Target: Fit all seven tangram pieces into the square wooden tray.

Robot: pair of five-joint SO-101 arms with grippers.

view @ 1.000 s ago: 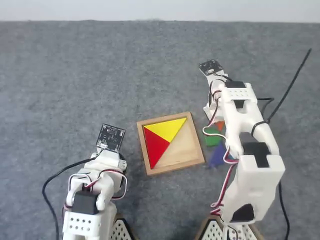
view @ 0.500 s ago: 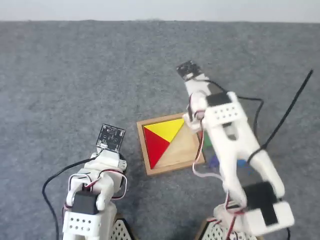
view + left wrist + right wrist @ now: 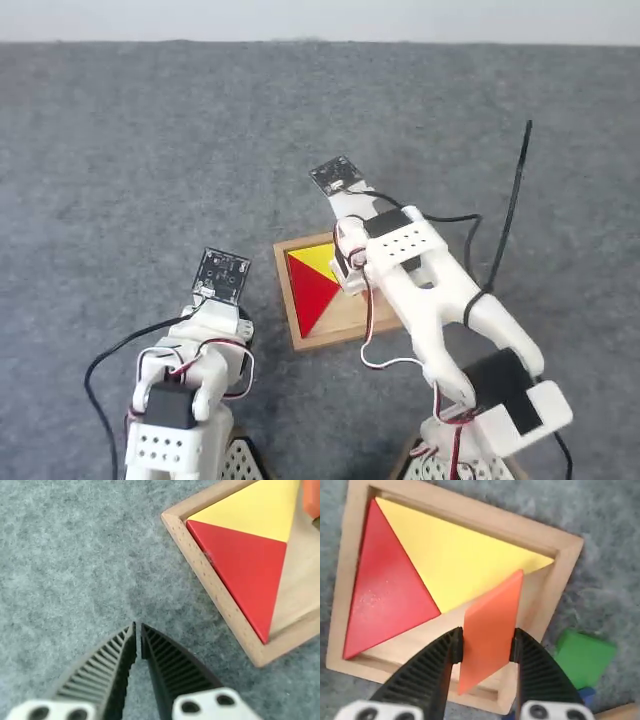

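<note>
We see the square wooden tray [image 3: 283,295], pale and smooth with a raised rim, lying in the middle of a worktop [image 3: 150,130] covered in grey, felt-like nap. Inside it lie two flat, matt pieces that meet along one slanting edge: a large red triangle [image 3: 385,590] against the left rim and a large yellow triangle [image 3: 455,565] against the far rim. The remainder of the tray floor is bare wood. The right hand [image 3: 487,641] is above the tray's right part, its ribbed black fingers [image 3: 435,665] clamped on the two long edges of a thin orange parallelogram [image 3: 490,625]. This piece is seen over the yellow triangle's edge and the bare floor, and we cannot tell whether it touches the wood. In the high view the white plastic right arm covers the tray's right half. Just right of the tray on the worktop sits a chunky green block [image 3: 582,657], with a blue piece [image 3: 588,696] beside it, mostly hidden. The left hand [image 3: 138,629] is over the nap, near and left of the tray, its toothed fingers [image 3: 170,665] drawn almost together around nothing.
</note>
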